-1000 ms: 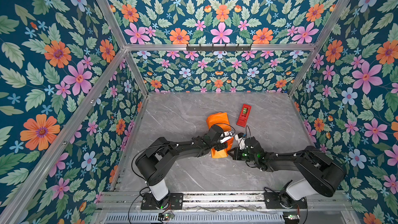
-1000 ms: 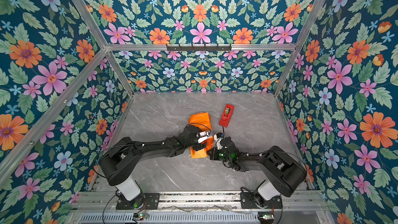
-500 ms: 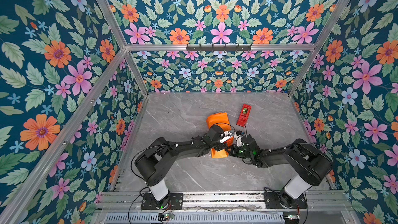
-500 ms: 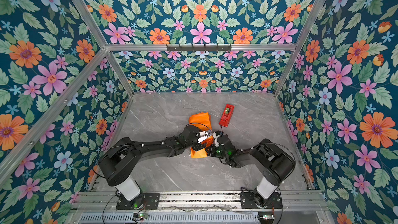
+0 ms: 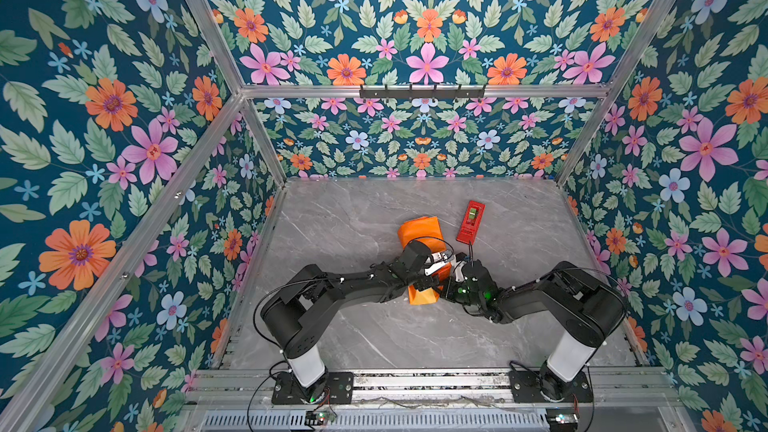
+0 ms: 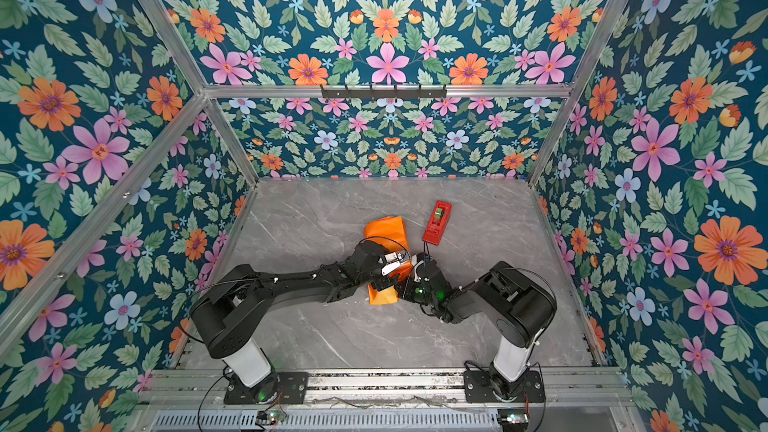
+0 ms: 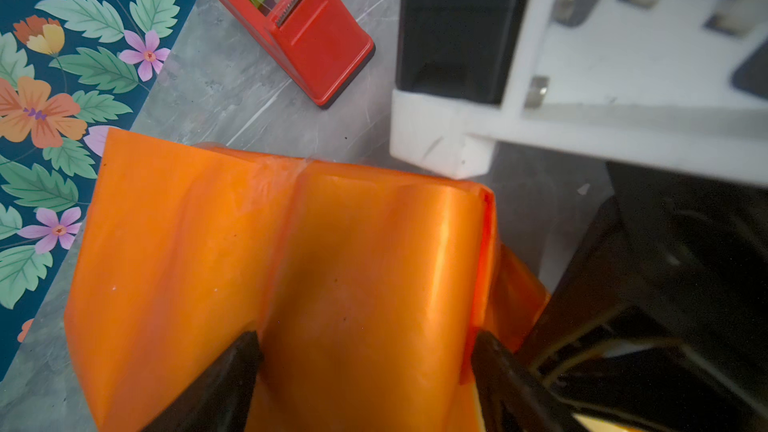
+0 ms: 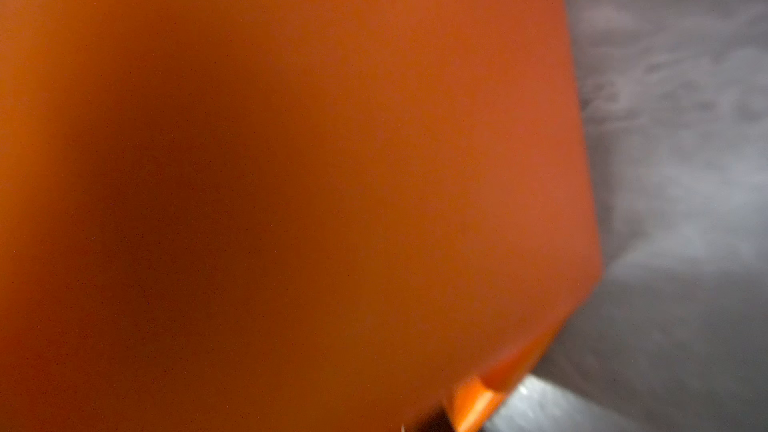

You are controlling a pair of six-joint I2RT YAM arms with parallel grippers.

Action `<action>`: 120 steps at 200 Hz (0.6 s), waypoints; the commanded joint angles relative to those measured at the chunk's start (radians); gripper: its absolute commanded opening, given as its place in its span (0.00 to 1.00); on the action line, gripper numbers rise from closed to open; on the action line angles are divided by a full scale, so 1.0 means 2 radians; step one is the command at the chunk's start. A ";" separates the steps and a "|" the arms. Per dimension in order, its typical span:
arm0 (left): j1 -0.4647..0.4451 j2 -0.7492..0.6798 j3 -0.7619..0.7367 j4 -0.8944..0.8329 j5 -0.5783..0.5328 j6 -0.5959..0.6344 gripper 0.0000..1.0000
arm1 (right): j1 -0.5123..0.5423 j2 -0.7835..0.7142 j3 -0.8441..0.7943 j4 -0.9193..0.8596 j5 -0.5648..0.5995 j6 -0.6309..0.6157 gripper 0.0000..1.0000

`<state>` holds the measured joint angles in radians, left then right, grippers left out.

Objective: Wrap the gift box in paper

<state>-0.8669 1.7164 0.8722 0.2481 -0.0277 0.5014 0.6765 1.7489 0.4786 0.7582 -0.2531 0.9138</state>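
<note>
On the grey marble table the orange paper lies near the middle, between the two black arms, and it is folded over a block-like shape. The gift box itself is not to be seen; it is covered by the paper, so only the boxy form under the sheet shows. In the left wrist view the paper has a long crease along one edge of this form, a glossy top face and a loose flap that spreads out flat onto the table. The left gripper reaches over the bundle, and its two dark fingers stand wide apart, one on each side of the covered block, both touching the paper, so it grips the wrapped block across its width. The right gripper comes from the opposite side and meets the near right edge of the paper, very close to the left one. Its jaws are closed, but I cannot tell if they pinch the paper, because the right wrist view is filled by a blurred orange surface with only a strip of table beside it. A red tape dispenser with a green roll stands on the table just beside the far right corner of the paper, not touching it; both top views show it there.
</note>
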 commanded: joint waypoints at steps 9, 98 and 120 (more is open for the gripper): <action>0.001 0.005 0.001 -0.037 0.008 -0.005 0.82 | -0.001 0.010 0.005 0.016 0.018 0.012 0.00; 0.000 -0.010 0.005 -0.034 0.005 -0.019 0.84 | -0.004 -0.062 -0.035 -0.012 -0.004 -0.012 0.00; 0.001 -0.012 0.004 -0.034 0.004 -0.021 0.84 | -0.013 -0.107 -0.050 -0.051 -0.012 -0.026 0.01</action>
<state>-0.8661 1.7008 0.8814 0.2134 -0.0250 0.4782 0.6636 1.6073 0.4007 0.7357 -0.2592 0.9070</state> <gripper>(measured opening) 0.841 0.049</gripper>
